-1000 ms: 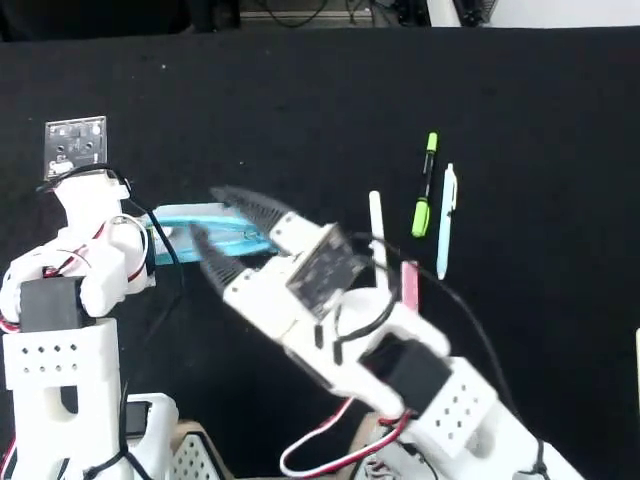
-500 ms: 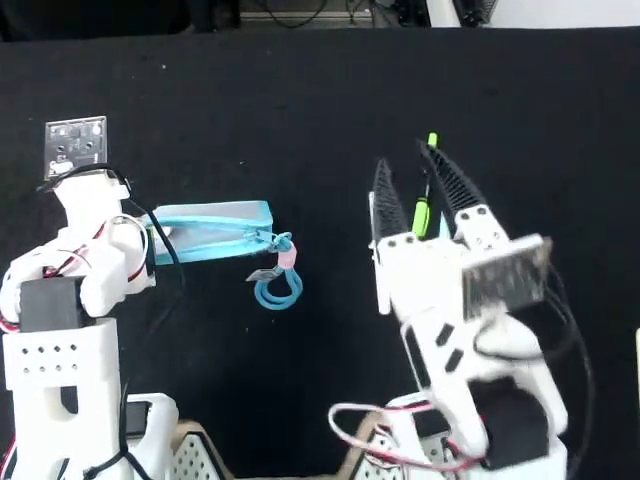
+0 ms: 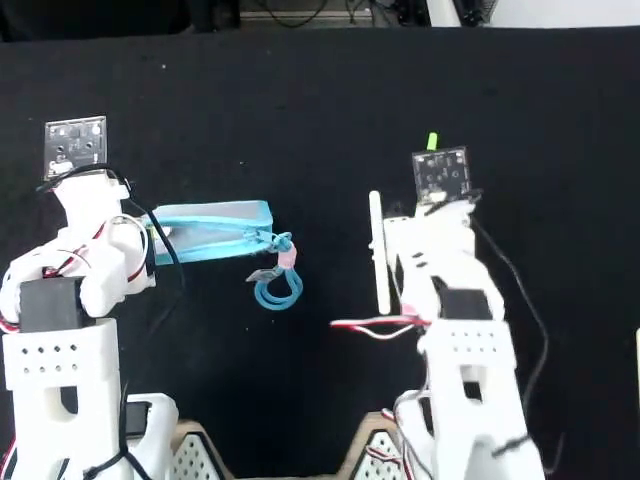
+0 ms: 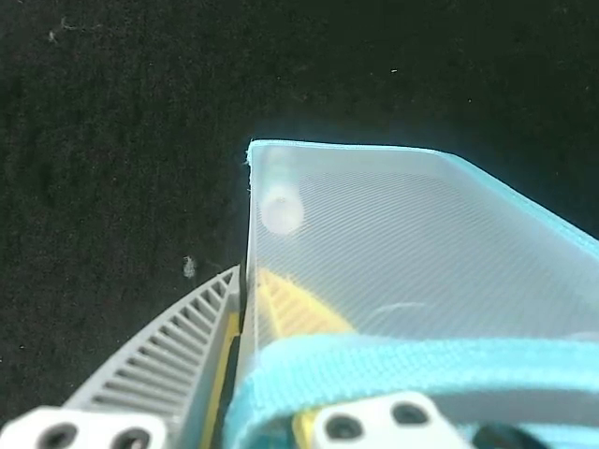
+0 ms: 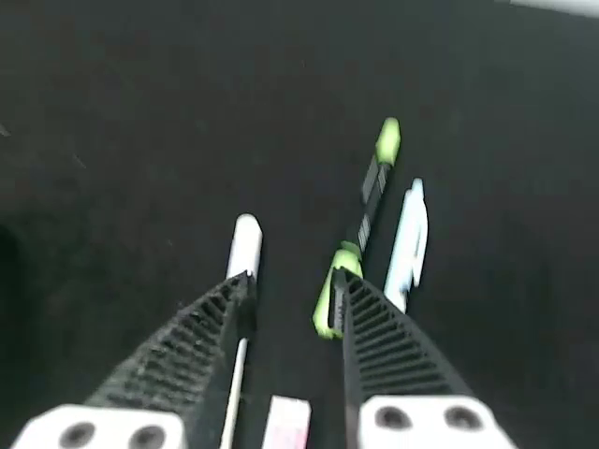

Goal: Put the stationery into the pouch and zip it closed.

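A cyan mesh pouch (image 3: 212,231) lies left of centre, its zipper pull and blue loop (image 3: 277,283) at its right end. My left gripper (image 3: 150,243) is shut on the pouch's left end; in the left wrist view the pouch (image 4: 393,271) sits clamped against the grey finger (image 4: 178,355). My right gripper (image 5: 290,285) hangs open above the table with nothing between its fingers. Beyond it lie a white pen (image 5: 243,248), a green highlighter (image 5: 371,198), a pale blue pen (image 5: 408,241) and a pink eraser (image 5: 285,421). The right arm (image 3: 440,260) covers most of them from above.
The black table (image 3: 300,100) stretches open behind and between the arms. A white pen (image 3: 378,250) lies along the right arm's left side, and the highlighter tip (image 3: 432,141) shows past the arm's camera board. Red and white cables (image 3: 375,325) hang at the right arm.
The right arm swung from over the pouch's zipper end to the right and now stands over the pens, gripper still open. The left arm and pouch have not moved.
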Action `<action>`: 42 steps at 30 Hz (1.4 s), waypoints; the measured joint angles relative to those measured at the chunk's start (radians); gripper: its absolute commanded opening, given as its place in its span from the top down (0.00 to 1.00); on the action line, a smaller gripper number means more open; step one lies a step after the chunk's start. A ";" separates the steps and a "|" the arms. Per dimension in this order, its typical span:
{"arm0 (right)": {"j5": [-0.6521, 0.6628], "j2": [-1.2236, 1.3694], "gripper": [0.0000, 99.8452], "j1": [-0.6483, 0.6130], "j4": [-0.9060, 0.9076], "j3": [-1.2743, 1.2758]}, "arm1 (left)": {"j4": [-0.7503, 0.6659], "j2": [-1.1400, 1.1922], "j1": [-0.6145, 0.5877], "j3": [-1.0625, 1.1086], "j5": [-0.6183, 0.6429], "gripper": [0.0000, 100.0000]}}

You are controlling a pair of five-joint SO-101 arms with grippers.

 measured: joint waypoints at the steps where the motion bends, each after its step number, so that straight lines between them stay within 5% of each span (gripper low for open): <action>1: 0.000 0.041 0.87 0.020 0.000 -0.002 | 0.000 0.000 0.000 0.000 0.000 0.97; 9: -0.129 0.344 0.87 0.127 0.118 -0.196 | 0.000 0.000 0.000 0.000 0.000 0.97; 20: -0.149 0.755 0.87 0.031 0.493 -0.543 | 0.000 0.000 0.000 0.000 0.000 0.97; 35: -0.147 1.051 0.87 0.034 0.605 -0.773 | 0.000 0.000 0.000 0.000 0.000 0.97; 42: -0.147 1.073 0.98 0.034 0.657 -0.796 | 0.000 0.000 0.000 0.000 0.000 0.97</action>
